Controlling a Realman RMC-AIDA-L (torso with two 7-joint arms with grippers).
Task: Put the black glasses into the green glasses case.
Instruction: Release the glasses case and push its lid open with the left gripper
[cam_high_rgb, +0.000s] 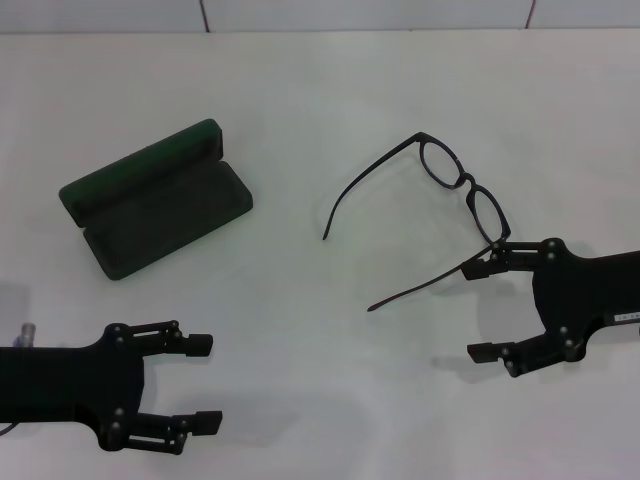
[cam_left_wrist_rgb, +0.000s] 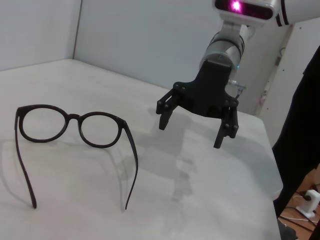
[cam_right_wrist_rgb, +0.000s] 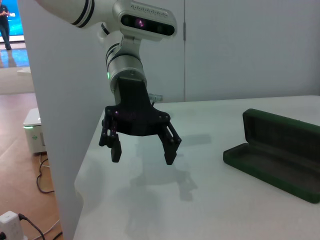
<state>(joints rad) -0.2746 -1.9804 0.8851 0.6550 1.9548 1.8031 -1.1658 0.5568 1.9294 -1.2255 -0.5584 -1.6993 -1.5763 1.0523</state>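
Grippers were seen nearest of all, both spread wide and grasping nothing. The left gripper (cam_high_rgb: 203, 382) was held low by the near edge of the table (cam_high_rgb: 320, 90), toward its near left corner, its two black fingers parted with only bare surface between them; it appeared to be parked or waiting, since neither task object lay within its reach. The right gripper (cam_high_rgb: 484, 310) was stationed near the right edge, its jaws released, and one fingertip was seen in the head view at the hinge end of the black glasses (cam_high_rgb: 440, 205), though held above the table, clear of the glasses. That gripper was standing still, not yet closed. The glasses were laid right of centre, unfolded, lenses upright on the table and both slim curved temples splayed toward the near edge, which left the frame front exposed for grasping. Their frame was thin, glossy black, with two rounded oval clear lenses, and was judged light and apt to slide if nudged. Farther off, toward the far left part of the table, the green glasses case (cam_high_rgb: 155, 200) was set open, well apart from the glasses, its lid tilted back toward the far edge so that the dull grey-green lining was offered upward. Its shell was dark green, rigid-looking, rectangular with rounded corners. The tabletop was plain, white and smooth.
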